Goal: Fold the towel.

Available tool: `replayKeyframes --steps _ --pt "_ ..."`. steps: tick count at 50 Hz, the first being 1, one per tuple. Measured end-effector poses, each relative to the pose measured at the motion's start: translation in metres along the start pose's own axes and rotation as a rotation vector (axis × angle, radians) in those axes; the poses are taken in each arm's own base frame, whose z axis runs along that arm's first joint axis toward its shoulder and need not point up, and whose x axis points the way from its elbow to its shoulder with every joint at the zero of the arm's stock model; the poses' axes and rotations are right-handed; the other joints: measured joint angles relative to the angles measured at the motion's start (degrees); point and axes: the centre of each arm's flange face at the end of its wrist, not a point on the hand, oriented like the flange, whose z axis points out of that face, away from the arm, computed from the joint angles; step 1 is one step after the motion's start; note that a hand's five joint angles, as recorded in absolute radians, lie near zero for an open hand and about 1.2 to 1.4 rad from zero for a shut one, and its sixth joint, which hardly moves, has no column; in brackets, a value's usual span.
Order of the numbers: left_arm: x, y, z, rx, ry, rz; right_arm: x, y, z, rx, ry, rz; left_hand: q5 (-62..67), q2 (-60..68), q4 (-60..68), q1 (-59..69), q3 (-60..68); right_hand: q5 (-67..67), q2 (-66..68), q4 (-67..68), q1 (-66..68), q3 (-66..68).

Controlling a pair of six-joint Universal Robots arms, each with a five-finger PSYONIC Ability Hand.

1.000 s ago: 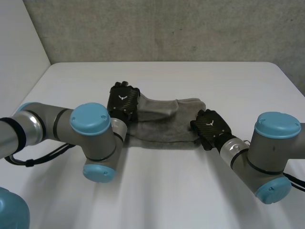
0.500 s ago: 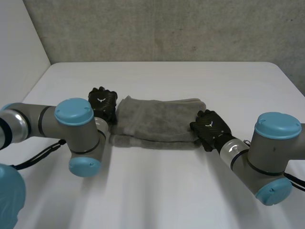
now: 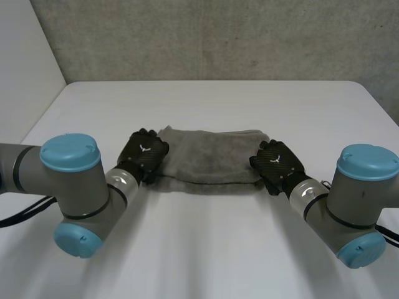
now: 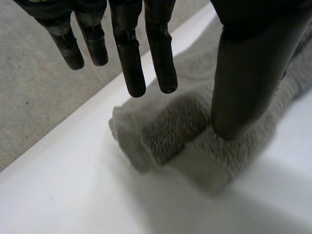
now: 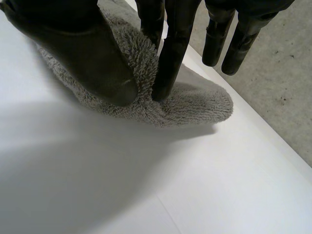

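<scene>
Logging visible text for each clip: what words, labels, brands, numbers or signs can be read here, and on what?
No words or numbers can be read.
Back of the left hand: a small white emblem, no letters.
Back of the right hand: the same emblem, no letters.
The towel: no label or print to be seen.

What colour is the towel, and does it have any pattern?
The towel is plain grey, without any pattern; the right wrist view shows it best.
</scene>
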Motion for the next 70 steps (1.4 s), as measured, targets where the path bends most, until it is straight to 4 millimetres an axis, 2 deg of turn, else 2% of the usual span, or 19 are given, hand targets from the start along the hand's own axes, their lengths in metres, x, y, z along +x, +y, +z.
replayKeyframes --steps 11,19,28,35,43,47,50,54,57,59,63,66,70 --pt "-0.002 0.006 0.002 0.002 -0.026 0.047 -0.005 0.003 -0.004 -0.004 -0.029 0.003 0.02 0.00 0.00 0.01 0.00 5.10 5.46 0.00 1.56 0.00" --pt "-0.007 0.001 0.000 0.011 -0.063 0.039 -0.006 -0.005 -0.028 0.003 -0.130 -0.030 0.01 0.00 0.00 0.00 0.00 5.20 6.02 0.00 1.56 0.00" --pt "-0.022 -0.017 -0.019 0.043 -0.109 0.024 0.026 0.003 -0.064 -0.056 -0.190 -0.098 0.01 0.00 0.00 0.00 0.00 5.36 6.86 0.00 1.57 0.00" --pt "-0.030 -0.024 -0.033 0.056 -0.128 -0.033 0.051 0.019 -0.080 -0.111 -0.235 -0.136 0.01 0.00 0.00 0.00 0.00 5.37 6.87 0.00 1.57 0.00" --pt "-0.036 -0.023 -0.041 0.051 -0.143 -0.072 0.092 0.027 -0.078 -0.135 -0.171 -0.288 0.01 0.00 0.00 0.00 0.00 5.54 6.87 0.00 1.59 0.00" --pt "-0.038 -0.025 -0.042 0.058 -0.150 -0.074 0.111 0.019 -0.066 -0.132 -0.104 -0.383 0.01 0.00 0.00 0.00 0.00 5.69 6.87 0.00 2.00 0.00" --pt "-0.039 -0.028 -0.042 0.067 -0.154 -0.072 0.114 0.007 -0.056 -0.113 -0.068 -0.431 0.00 0.00 0.00 0.00 0.00 5.75 6.87 0.00 2.14 0.00" --pt "-0.040 -0.033 -0.041 0.083 -0.159 -0.072 0.104 -0.016 -0.040 -0.061 -0.032 -0.486 0.00 0.00 0.00 0.00 0.00 6.02 6.87 0.00 2.15 0.00" --pt "-0.041 -0.038 -0.040 0.101 -0.162 -0.080 0.085 -0.035 -0.029 -0.006 -0.024 -0.520 0.00 0.00 0.00 0.00 0.00 6.12 6.88 0.00 2.16 0.00" --pt "-0.042 -0.043 -0.040 0.117 -0.164 -0.096 0.063 -0.049 -0.022 0.041 -0.039 -0.541 0.00 0.00 0.00 0.00 0.00 6.17 7.10 0.00 2.17 0.00" --pt "-0.044 -0.048 -0.040 0.136 -0.166 -0.129 0.020 -0.065 -0.018 0.098 -0.090 -0.566 0.00 0.00 0.00 0.00 0.00 6.53 7.12 0.00 2.17 0.00" --pt "-0.045 -0.051 -0.041 0.145 -0.166 -0.150 -0.020 -0.071 -0.020 0.134 -0.159 -0.583 0.00 0.00 0.00 0.00 0.00 6.56 7.16 0.00 2.17 0.00" --pt "-0.045 -0.052 -0.042 0.150 -0.168 -0.162 -0.055 -0.071 -0.027 0.158 -0.237 -0.590 -0.02 -0.04 0.00 -0.02 0.00 6.56 7.16 0.00 2.62 0.00"
